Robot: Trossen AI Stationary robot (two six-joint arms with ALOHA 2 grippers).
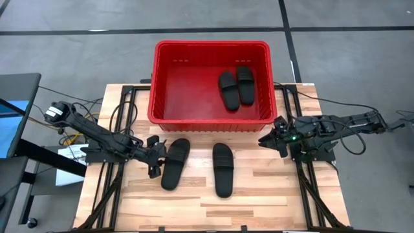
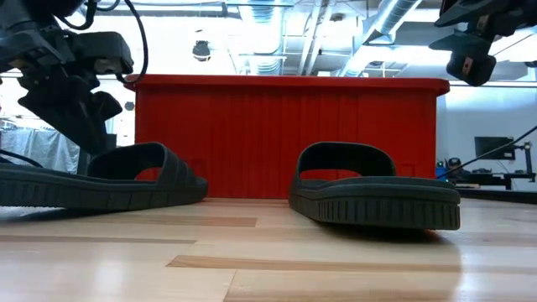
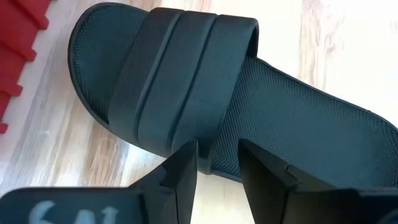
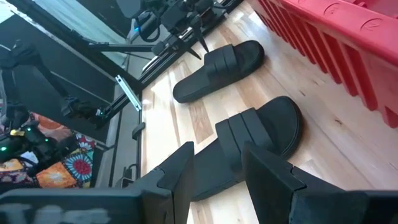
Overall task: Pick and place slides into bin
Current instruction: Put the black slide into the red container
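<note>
Light wood-plank table (image 1: 259, 207): strip along the front edge bare, so open room there. Big rectangular red plastic bin w/ ribbed sides (image 1: 158, 81) sits at the table's back edge, centred, overhanging the floor behind. Inside, toward its right wall, two black open-toe slides (image 1: 235, 86) lie side by side, touching.

Two more black slides on the table just in front of the bin: left slide (image 1: 175, 163) angled, toe near the bin's front wall; centre slide (image 1: 223, 169) roughly straight, clear gap betw. them.

Left gripper (image 1: 155, 162) at the left slide's outer edge, fingers (image 3: 180, 180) parted, gripping nothing. Right gripper (image 1: 272, 139) near the bin's front-right corner, off the table, fingers apart, empty.
</note>
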